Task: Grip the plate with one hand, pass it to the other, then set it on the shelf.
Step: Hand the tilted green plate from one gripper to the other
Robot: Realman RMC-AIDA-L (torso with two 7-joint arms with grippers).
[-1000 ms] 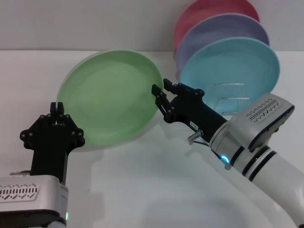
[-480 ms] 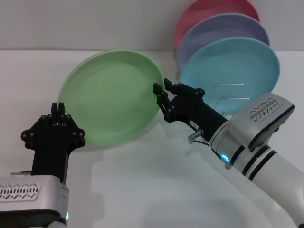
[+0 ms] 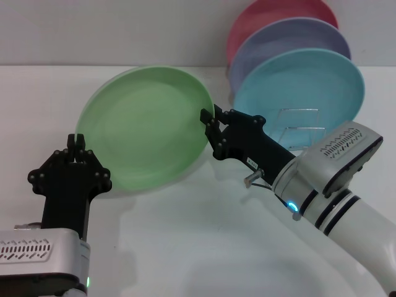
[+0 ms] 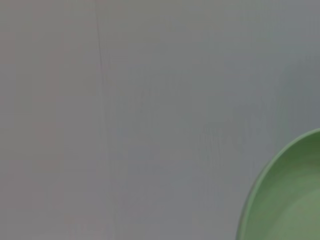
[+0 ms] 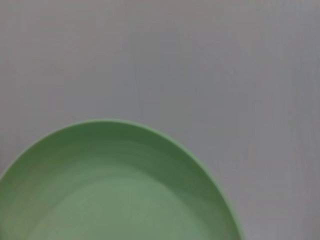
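Note:
The pale green plate [image 3: 145, 127] hangs tilted above the white table, its face towards me. My right gripper [image 3: 210, 116] is shut on its right rim, one finger on each side. My left gripper [image 3: 75, 140] is at the plate's lower left edge, fingers shut on the rim, holding it. The plate shows at the edge of the left wrist view [image 4: 285, 200] and fills the lower part of the right wrist view [image 5: 115, 190]. The silver wire shelf [image 3: 300, 124] stands behind my right arm.
A light blue plate [image 3: 303, 83], a lavender plate [image 3: 291, 40] and a pink plate [image 3: 272, 12] stand upright in the wire shelf at the back right. The white table [image 3: 204, 247] spreads out below both arms.
The green plate and my right gripper have stayed almost where they were. The left arm has stayed in place.

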